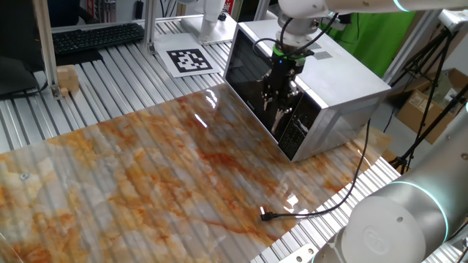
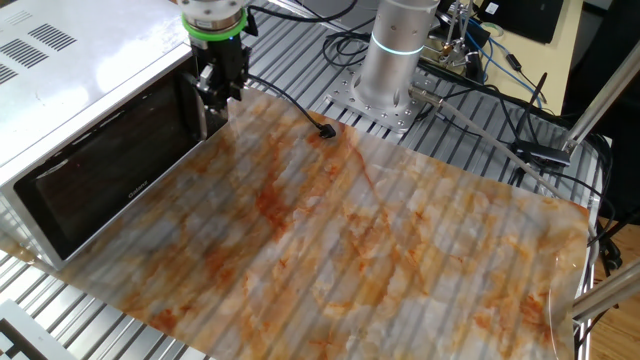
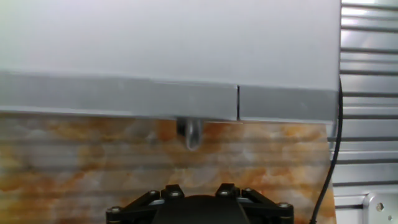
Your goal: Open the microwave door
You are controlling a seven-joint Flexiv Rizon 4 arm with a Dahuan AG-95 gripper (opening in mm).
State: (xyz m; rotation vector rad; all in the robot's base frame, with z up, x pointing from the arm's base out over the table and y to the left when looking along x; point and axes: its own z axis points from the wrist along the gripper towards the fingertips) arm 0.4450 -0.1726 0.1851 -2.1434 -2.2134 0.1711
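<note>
The silver-grey microwave stands at the far right of the table, and at the left in the other fixed view. Its black glass door is closed. The silver handle runs down the door edge next to the button panel. My gripper hangs just in front of the handle's upper part, fingers pointing down and slightly apart. In the hand view the handle's top end lies ahead of my fingertips, not between them.
The black power cord's plug lies loose on the marbled sheet. The cord runs beside the microwave. A marker card, a keyboard and a wooden block sit at the back. The arm's base stands behind.
</note>
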